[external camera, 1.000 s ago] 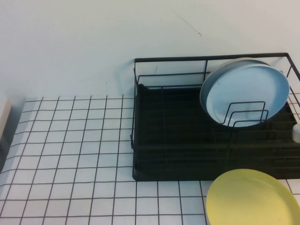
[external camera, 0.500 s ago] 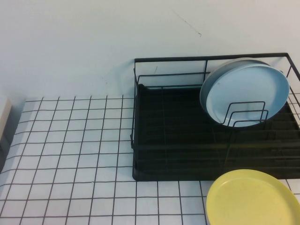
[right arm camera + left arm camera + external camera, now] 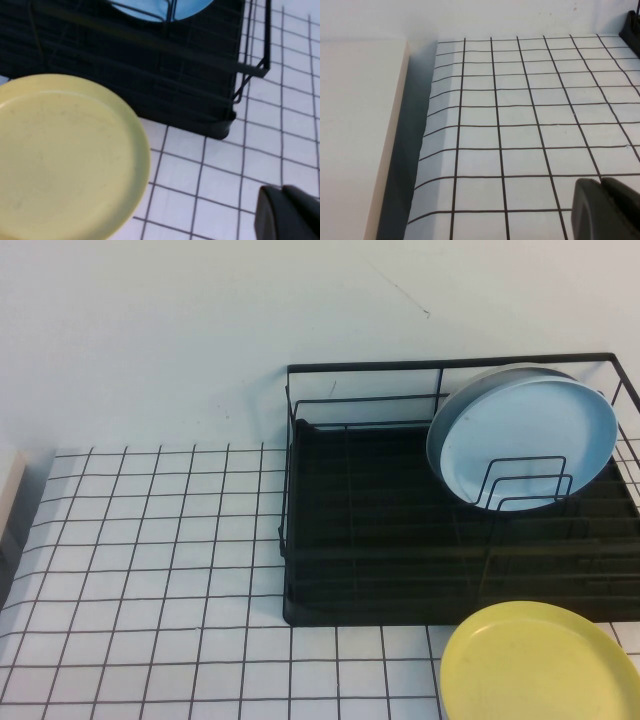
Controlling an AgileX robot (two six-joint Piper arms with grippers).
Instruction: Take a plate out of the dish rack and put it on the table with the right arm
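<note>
The yellow plate (image 3: 540, 664) lies flat on the gridded table (image 3: 150, 570) just in front of the black wire dish rack (image 3: 360, 540), at the near right. It also shows in the right wrist view (image 3: 60, 155), with the rack (image 3: 150, 75) behind it. My right gripper (image 3: 281, 189) is shut and empty, hovering over the table beside the plate and apart from it. My left gripper (image 3: 601, 182) is shut and empty over the table's left part. Neither gripper shows in the high view.
A light blue plate (image 3: 530, 435) stands upright in the rack's dividers with another plate behind it. A beige board (image 3: 355, 135) lies off the table's left edge. The white wall stands behind the rack.
A small pale part of the right arm at the high view's right edge has drawn out of view. The yellow plate and the rack have not moved.
</note>
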